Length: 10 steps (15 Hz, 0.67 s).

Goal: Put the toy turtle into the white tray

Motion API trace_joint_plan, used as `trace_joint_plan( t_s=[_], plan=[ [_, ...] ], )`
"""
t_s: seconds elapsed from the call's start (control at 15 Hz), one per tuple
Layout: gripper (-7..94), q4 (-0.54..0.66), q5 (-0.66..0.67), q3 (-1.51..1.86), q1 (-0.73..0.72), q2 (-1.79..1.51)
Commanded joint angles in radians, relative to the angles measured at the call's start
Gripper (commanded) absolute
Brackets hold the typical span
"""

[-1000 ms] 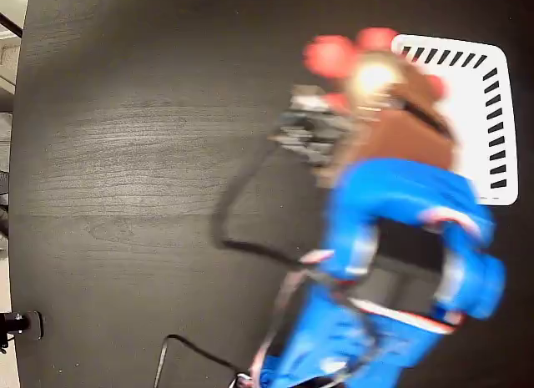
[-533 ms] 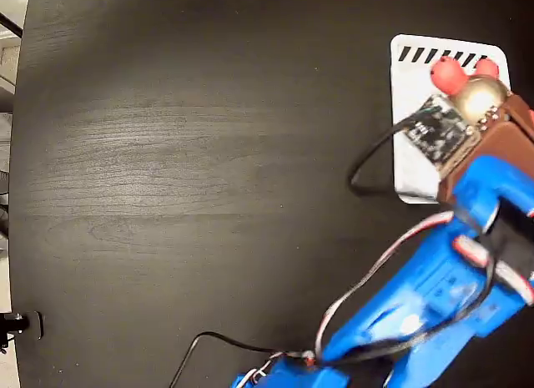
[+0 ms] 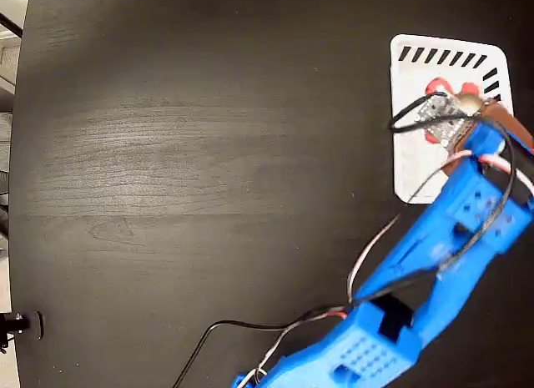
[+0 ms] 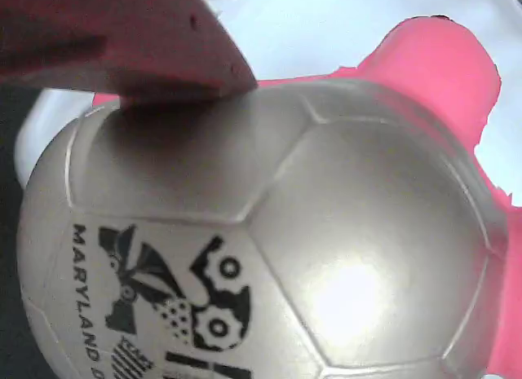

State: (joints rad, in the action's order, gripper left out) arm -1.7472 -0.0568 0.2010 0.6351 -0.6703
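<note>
A black table (image 3: pixel 167 154) with wood lines, spread wide to the left of the gripper (image 3: pixel 457 113) and below it. A pale shiny band across the wood, well off to the gripper's left. Far from the gripper, down at the table's left edge, a small black knob-like thing (image 3: pixel 17 325). Past that edge, a thin strip of light floor (image 3: pixel 7 62).

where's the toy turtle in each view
Fixed view: toy turtle at upper right, mostly hidden under the gripper, over the white tray.
Wrist view: its shell fills the frame, a red limb at upper right.
Shared landmark: the white tray.
</note>
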Motion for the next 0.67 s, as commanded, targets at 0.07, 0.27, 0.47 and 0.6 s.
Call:
trace_joint_plan(
  t_s=[0.07,0.27,0.47,0.6],
  plan=[
    [0,0.011,-0.006,-0.087,0.002,-0.003],
    [0,0.026,-0.003,-0.097,0.000,0.018],
    [5,0.021,-0.006,-0.140,0.000,0.060],
    [14,0.021,-0.005,-0.163,-0.002,0.083]
  ],
)
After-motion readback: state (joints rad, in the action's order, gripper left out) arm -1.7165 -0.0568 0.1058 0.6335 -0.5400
